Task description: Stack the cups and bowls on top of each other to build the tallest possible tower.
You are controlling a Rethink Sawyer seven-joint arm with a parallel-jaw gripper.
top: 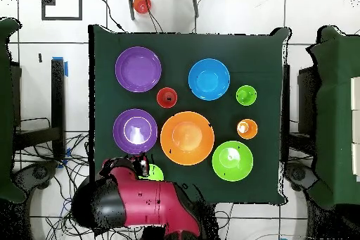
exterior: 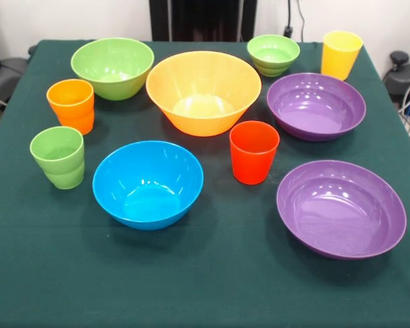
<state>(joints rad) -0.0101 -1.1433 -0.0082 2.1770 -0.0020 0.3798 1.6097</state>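
Ten vessels sit apart, unstacked; the tapered red cup (exterior: pixel 254 152) could tip if nudged. Gripper state: cannot tell.

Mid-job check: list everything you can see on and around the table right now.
Large bowl: 1, orange, centre-back.
Medium bowls: 2, blue front-centre, green back-left.
Small bowl: 1, green, back, left of the yellow cup.
Shallow bowls: 2, purple, right side, one behind the other.
Cups: 4, orange and green left, red centre, yellow back-right.
Table: 1, dark green cloth; nothing stacked.
Arm: 1, red and black, at the table's edge.
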